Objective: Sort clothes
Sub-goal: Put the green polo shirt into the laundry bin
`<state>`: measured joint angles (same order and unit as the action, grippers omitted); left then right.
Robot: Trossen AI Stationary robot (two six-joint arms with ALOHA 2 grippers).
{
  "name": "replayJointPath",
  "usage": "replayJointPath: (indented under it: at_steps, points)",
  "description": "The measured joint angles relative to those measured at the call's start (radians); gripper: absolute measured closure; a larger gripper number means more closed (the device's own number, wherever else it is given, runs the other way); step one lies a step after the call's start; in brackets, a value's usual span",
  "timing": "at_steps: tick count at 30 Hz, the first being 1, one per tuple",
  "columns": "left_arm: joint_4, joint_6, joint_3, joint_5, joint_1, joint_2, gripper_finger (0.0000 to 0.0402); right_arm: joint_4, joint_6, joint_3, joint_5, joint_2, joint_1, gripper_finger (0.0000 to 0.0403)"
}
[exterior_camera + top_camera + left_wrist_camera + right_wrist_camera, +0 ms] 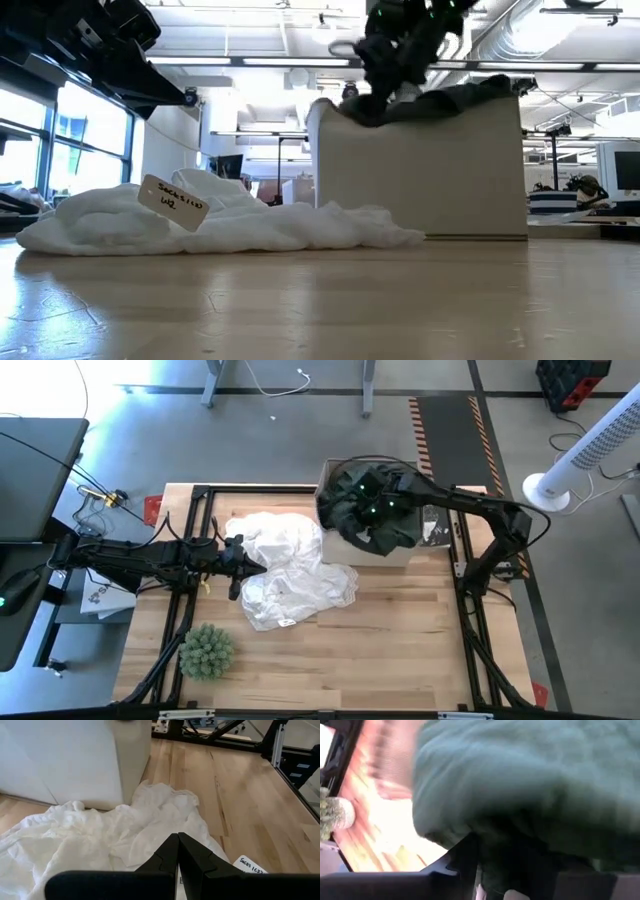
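The large white garment (285, 565) lies crumpled on the table beside a white box (395, 552); it also shows in the low view (200, 225), with a paper tag (172, 202). My left gripper (178, 841) is shut, above the white garment's left part (240, 565). My right gripper (362, 505) is over the box, part open, gripping a dark green garment (530, 785). Dark clothes (460, 100) lie in the box and drape over its rim. My right gripper holds the dark green garment from above, over the box. The bunched cloth (510, 855) covers the fingers, so the part and the number of layers are hidden. The garment hangs below the gripper (385, 70), its lower end on the clothes in the box.
A spiky green plant-like ball (207, 650) sits near the table's front left. The black frame rails (200, 530) run along the table's sides. Bare wood (400, 640) lies in front of the box and garment.
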<state>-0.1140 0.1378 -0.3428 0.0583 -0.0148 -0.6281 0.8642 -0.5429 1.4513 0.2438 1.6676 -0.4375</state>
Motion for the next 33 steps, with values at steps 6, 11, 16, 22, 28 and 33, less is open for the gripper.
replayJointPath:
  at_steps: [6,11,16,22,28,33]
  points:
    - [-0.013,0.017,0.0,-0.001,0.0,0.0,0.0394,0.162,-0.009,0.187,-0.388,0.0,-0.002,0.0275]
    - [-0.016,0.017,0.0,-0.001,0.0,0.0,0.0394,0.213,-0.025,0.17,-0.544,0.002,-0.014,0.0275]
    - [-0.016,0.016,0.0,0.0,0.0,0.0,0.0394,0.117,-0.033,-0.032,-0.447,0.028,-0.023,0.0275]
    - [-0.016,0.016,0.0,0.001,0.0,0.0,0.0394,-0.105,-0.063,-0.3,-0.381,0.05,-0.025,0.0275]
    - [-0.016,-0.001,0.0,0.007,0.0,0.0,0.0394,-0.038,-0.037,-0.258,-0.436,0.007,-0.027,0.0275]
    - [-0.016,-0.001,0.0,0.007,0.0,0.0,0.0394,0.119,0.002,0.006,-0.605,-0.074,-0.01,0.0275]
